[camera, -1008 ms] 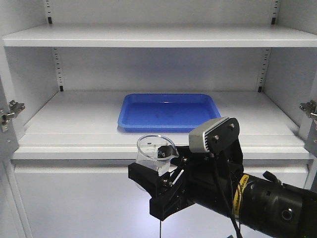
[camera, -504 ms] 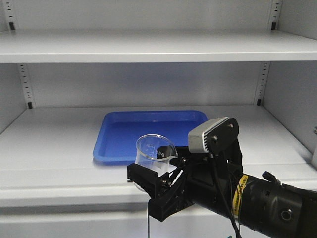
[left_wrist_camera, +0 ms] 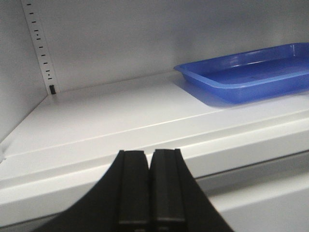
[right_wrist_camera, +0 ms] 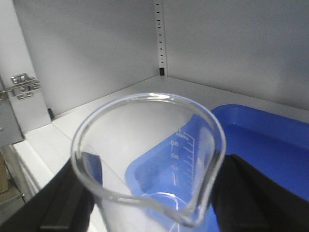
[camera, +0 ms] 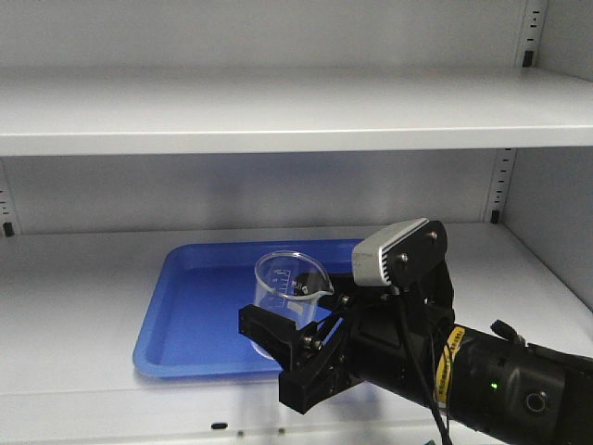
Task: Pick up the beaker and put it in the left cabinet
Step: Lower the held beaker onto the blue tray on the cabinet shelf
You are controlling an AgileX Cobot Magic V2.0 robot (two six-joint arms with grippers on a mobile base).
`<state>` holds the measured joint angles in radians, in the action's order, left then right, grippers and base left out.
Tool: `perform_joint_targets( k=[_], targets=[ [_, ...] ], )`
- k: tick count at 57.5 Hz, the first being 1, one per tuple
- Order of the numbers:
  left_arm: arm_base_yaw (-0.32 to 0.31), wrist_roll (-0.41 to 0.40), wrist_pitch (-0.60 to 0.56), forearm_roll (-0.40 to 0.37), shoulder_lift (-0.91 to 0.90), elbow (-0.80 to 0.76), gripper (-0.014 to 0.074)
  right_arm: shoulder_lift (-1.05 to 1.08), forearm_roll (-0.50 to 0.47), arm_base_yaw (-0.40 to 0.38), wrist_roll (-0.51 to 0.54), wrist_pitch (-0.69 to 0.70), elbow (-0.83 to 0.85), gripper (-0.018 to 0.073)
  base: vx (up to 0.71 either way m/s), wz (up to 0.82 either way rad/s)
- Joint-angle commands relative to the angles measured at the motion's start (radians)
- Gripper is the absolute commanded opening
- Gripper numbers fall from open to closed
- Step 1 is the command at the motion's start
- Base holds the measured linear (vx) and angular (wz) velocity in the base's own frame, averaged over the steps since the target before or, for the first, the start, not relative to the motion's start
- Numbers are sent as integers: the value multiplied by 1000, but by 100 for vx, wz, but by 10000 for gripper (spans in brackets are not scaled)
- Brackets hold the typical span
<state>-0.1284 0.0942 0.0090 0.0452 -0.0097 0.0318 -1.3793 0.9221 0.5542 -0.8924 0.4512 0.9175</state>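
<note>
The beaker (camera: 289,281) is clear glass with a spout and white marks, held upright in my right gripper (camera: 281,336), whose black fingers (camera: 255,324) are shut on its lower wall. In the right wrist view the beaker (right_wrist_camera: 149,154) fills the frame between both fingers (right_wrist_camera: 67,203). It hangs in front of the left cabinet's middle shelf (camera: 83,278), level with the front part of a blue tray (camera: 199,315). My left gripper (left_wrist_camera: 150,155) is shut with nothing in it, low in front of that shelf's front edge (left_wrist_camera: 111,145).
The blue tray (left_wrist_camera: 251,72) lies on the shelf (right_wrist_camera: 72,121), its near corner behind the beaker. Another shelf (camera: 278,116) runs above. Slotted rails (camera: 503,185) line the back wall. A door hinge (right_wrist_camera: 21,84) sits at the cabinet's left side.
The cabinet has grown larger in view and the shelf and tray have slid down and left. The beaker stays gripped, now seen against the tray instead of below the shelf edge.
</note>
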Motion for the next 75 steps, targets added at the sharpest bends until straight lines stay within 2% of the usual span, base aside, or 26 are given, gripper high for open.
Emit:
perform_joint_targets(
  k=[1, 47, 58, 66, 75],
  targets=[
    [-1, -3, -84, -3, -18, 16, 1, 32, -26, -4, 7, 64, 30, 28, 17, -2],
    [-1, -3, -84, -3, -18, 16, 1, 27, -32, -5, 9, 63, 30, 28, 6, 0],
    [-1, -3, -84, -3, -18, 16, 1, -18, -58, -5, 20, -68, 63, 29, 0, 0],
    [-1, -3, -84, -3, -18, 16, 1, -120, -58, -5, 98, -164, 167, 29, 0, 0],
    [-1, -3, -84, -3, -18, 16, 1, -234, -58, -5, 138, -180, 263, 29, 0, 0]
  ],
)
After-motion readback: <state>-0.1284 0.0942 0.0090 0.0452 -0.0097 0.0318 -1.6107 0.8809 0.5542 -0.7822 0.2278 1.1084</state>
